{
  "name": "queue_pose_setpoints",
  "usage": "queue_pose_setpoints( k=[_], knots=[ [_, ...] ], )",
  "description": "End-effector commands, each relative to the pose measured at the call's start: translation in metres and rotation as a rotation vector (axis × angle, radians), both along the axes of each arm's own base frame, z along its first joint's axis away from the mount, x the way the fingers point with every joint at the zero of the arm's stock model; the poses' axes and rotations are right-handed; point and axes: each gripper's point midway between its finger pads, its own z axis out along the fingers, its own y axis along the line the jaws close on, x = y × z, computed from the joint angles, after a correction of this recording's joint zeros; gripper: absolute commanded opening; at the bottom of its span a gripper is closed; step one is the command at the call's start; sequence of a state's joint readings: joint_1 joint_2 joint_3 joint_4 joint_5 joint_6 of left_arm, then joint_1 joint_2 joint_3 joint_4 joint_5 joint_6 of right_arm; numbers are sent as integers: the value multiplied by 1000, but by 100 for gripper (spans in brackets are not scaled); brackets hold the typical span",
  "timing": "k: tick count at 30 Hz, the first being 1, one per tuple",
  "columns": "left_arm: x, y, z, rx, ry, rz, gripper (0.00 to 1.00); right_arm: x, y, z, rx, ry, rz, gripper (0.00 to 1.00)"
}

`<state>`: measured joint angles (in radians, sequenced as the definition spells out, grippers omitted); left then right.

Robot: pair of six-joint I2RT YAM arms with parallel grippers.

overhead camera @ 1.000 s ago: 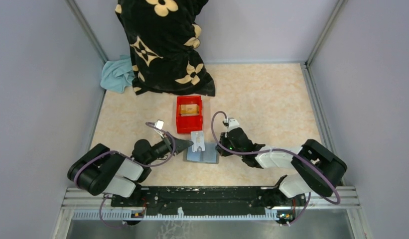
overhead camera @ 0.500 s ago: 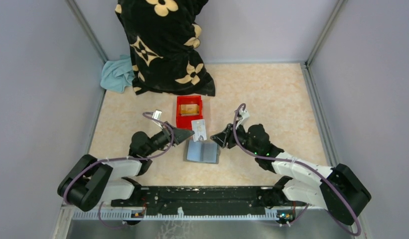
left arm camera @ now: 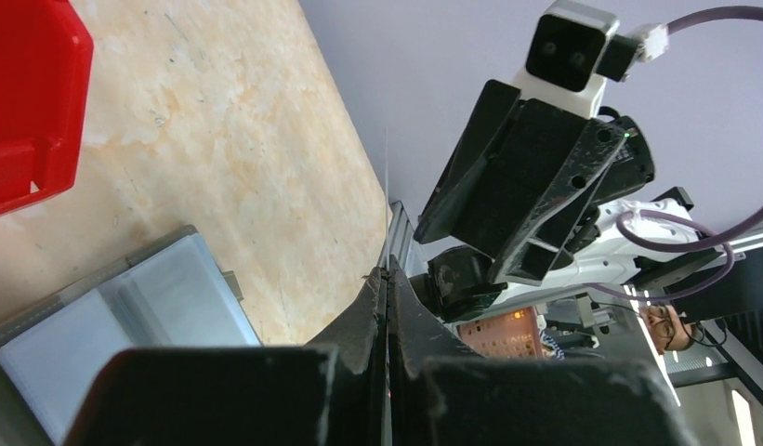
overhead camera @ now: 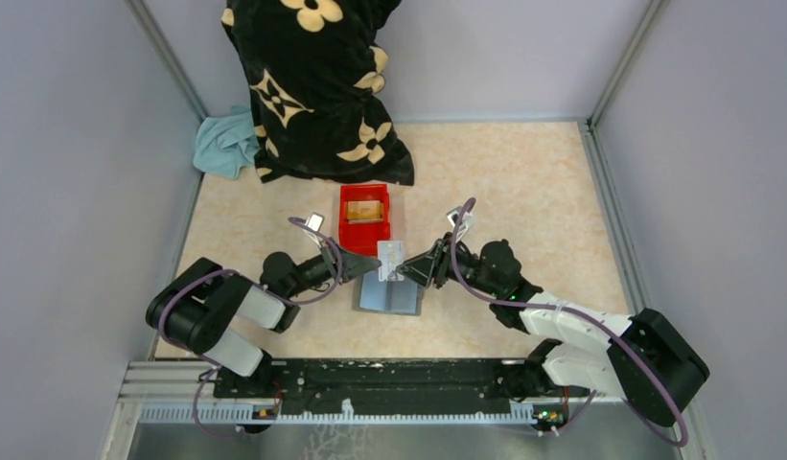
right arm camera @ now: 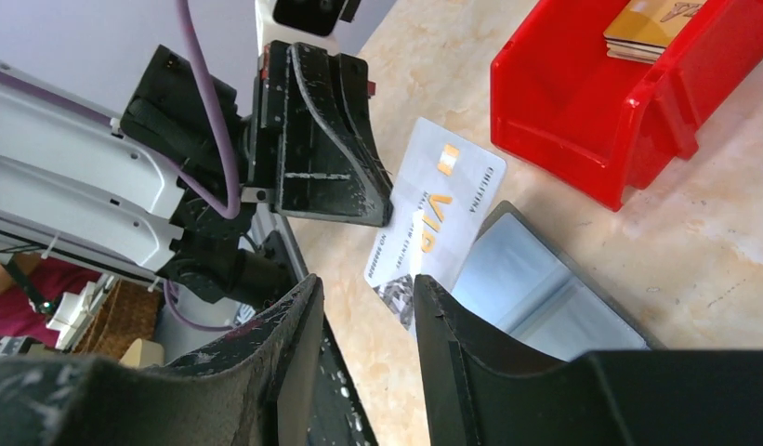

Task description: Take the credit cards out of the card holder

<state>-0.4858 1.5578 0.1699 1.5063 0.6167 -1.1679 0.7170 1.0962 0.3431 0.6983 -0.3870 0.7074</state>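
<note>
A silver-grey credit card (overhead camera: 390,259) (right arm camera: 435,210) hangs well above the table, with my left gripper (overhead camera: 372,262) (left arm camera: 388,271) shut on its left edge. In the left wrist view it shows only edge-on as a thin line between the jaws. My right gripper (overhead camera: 416,270) (right arm camera: 361,299) is open, its fingertips right at the card's near corner and not closed on it. The grey card holder (overhead camera: 389,295) (right arm camera: 535,295) (left arm camera: 126,316) lies open and flat below both grippers. A tan-gold card (overhead camera: 364,210) (right arm camera: 649,23) lies in the red bin (overhead camera: 349,235) (right arm camera: 582,121).
The red bin (left arm camera: 24,111) stands just beyond the card holder. A black blanket with cream flowers (overhead camera: 312,86) and a light blue cloth (overhead camera: 226,144) fill the back left corner. Grey walls close in the table on three sides.
The left gripper drew the silver card up out of the card holder. The right gripper left the holder, opened, and has come in to the card's right side.
</note>
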Motion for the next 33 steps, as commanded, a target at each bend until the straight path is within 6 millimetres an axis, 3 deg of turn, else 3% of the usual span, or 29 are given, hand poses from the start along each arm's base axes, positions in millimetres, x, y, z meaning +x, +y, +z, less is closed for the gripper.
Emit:
queue_pose_setpoints(
  k=[1, 13, 25, 26, 29, 33],
  knots=[
    [-13, 7, 64, -153, -265, -20, 0, 2, 0, 15, 48, -50, -3, 41],
    [-11, 5, 74, -170, -285, -27, 0, 5, 0, -4, -9, -20, -11, 41],
    [-10, 5, 79, -184, -291, -28, 0, 5, 3, -8, 12, -1, -4, 41],
    [-9, 5, 79, -183, -290, -27, 0, 5, 3, -6, 15, -4, -3, 38],
    [-11, 5, 78, -180, -289, -33, 0, 4, 4, -3, 24, -13, 6, 17],
    [-13, 3, 75, -174, -279, -52, 0, 4, 6, 3, 42, -27, 12, 0]
  ],
)
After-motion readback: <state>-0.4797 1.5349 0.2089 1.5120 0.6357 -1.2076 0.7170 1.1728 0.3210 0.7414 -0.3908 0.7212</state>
